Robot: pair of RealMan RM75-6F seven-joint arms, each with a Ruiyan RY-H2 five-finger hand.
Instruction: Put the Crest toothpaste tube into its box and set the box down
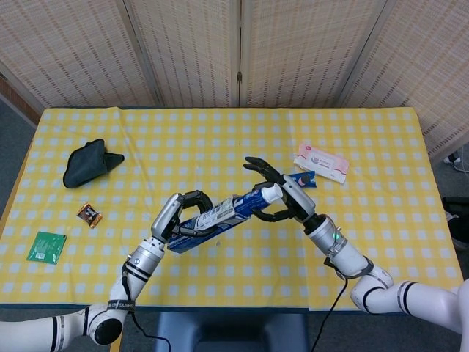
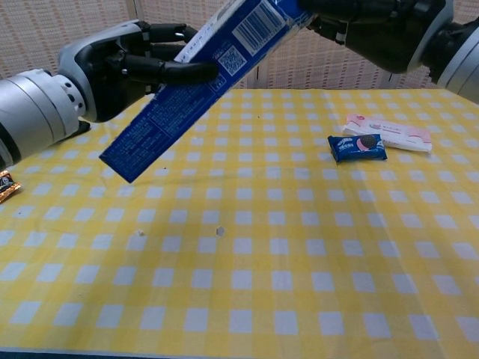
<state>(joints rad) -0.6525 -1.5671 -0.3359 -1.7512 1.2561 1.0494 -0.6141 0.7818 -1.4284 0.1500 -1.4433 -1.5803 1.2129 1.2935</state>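
Observation:
The blue Crest box (image 1: 212,218) hangs tilted above the table, its low end toward the front left, and my left hand (image 1: 179,214) grips it around the middle. The toothpaste tube (image 1: 260,199) sticks out of the box's raised open end by only a short blue-and-white stub. My right hand (image 1: 284,196) holds that stub, with its other fingers spread. In the chest view the box (image 2: 179,105) slants from lower left to top centre; the left hand (image 2: 123,67) wraps it and the right hand (image 2: 382,26) sits at its top end. The tube is hidden there.
The yellow checked tablecloth (image 1: 220,147) carries a pink-white packet (image 1: 320,163) and a small blue cookie pack (image 1: 302,178) just beyond the right hand. A black pouch (image 1: 89,163), an orange snack (image 1: 89,214) and a green packet (image 1: 47,246) lie far left.

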